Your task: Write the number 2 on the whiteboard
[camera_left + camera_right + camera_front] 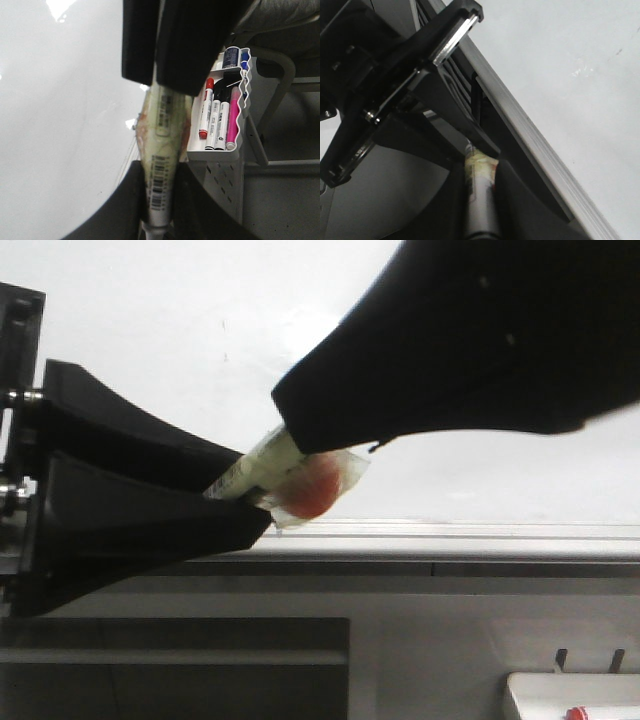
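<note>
A marker (pixel 262 465) wrapped in yellowish tape, with a barcode label and a red patch, hangs in front of the whiteboard (pixel 150 300). My left gripper (pixel 250 488) is shut on one end of it. My right gripper (pixel 300 435) is shut on the other end. In the left wrist view the marker (pixel 160 150) runs from my left gripper (pixel 157 200) up into the right gripper (pixel 160 75). In the right wrist view the marker (pixel 479 185) sits in my right gripper (pixel 479 200). No number 2 shows on the visible board (pixel 60 125), only faint specks.
The board's silver-grey rail (pixel 480 532) runs below the grippers and also shows in the right wrist view (pixel 535 145). A small white tray (pixel 215 152) holds red (pixel 205 110), black (pixel 217 120) and pink (pixel 232 117) markers. Its corner shows in the front view (pixel 530 695).
</note>
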